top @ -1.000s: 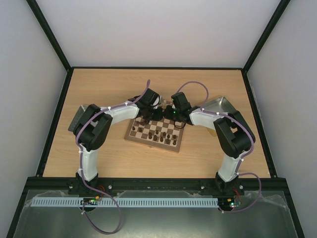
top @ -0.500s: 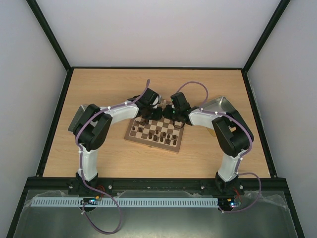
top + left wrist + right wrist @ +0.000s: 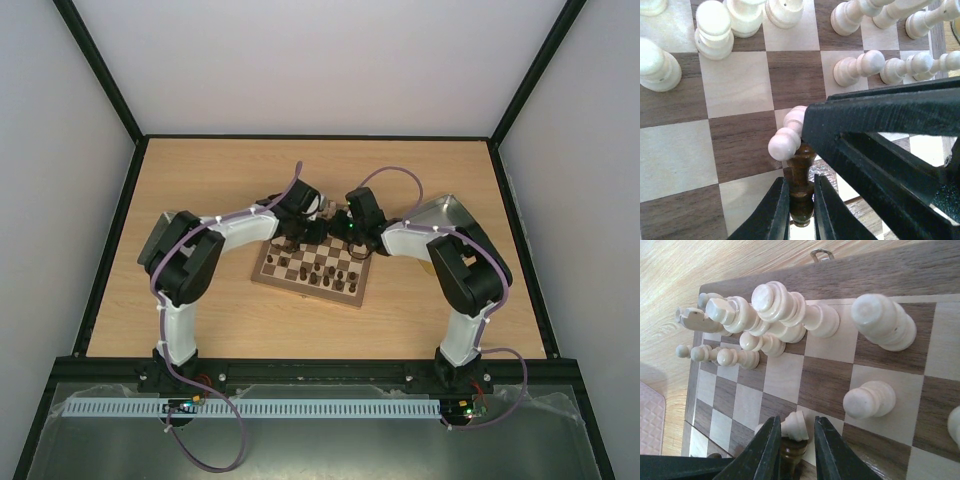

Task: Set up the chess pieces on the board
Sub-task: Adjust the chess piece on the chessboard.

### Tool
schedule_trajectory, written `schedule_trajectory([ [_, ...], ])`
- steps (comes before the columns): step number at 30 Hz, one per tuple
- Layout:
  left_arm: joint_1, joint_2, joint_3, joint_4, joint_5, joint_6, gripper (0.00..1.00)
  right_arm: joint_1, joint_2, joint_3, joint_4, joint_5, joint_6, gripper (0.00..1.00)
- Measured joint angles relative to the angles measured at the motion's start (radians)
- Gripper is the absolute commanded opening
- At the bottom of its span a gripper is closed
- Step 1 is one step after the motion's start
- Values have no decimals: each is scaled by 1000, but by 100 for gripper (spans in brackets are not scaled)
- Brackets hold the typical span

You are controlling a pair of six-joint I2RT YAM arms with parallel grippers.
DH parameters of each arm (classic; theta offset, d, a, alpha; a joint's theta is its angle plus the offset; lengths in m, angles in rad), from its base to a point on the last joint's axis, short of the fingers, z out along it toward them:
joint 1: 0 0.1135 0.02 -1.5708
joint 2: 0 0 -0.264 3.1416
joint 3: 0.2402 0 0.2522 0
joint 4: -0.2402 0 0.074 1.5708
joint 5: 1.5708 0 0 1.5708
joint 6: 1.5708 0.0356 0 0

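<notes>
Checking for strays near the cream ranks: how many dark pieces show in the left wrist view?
1. A dark piece sits bottom centre, clamped between the fingers of the left gripper, beside a cream pawn. Others may be hidden behind the black frame at lower right.

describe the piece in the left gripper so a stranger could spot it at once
Find the wooden chessboard, then its far end, where the cream pieces stand. There the left gripper is shut on one slim dark brown piece, with a cream pawn close beside it. It is the only dark piece among cream neighbours.
</notes>
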Motion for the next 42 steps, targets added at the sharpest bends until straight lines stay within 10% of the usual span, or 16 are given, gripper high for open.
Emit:
schedule_trajectory([
  [42,-10,-91,-122,29,-29,201,2,-1,-88,-36,-35,-45,-47,29],
])
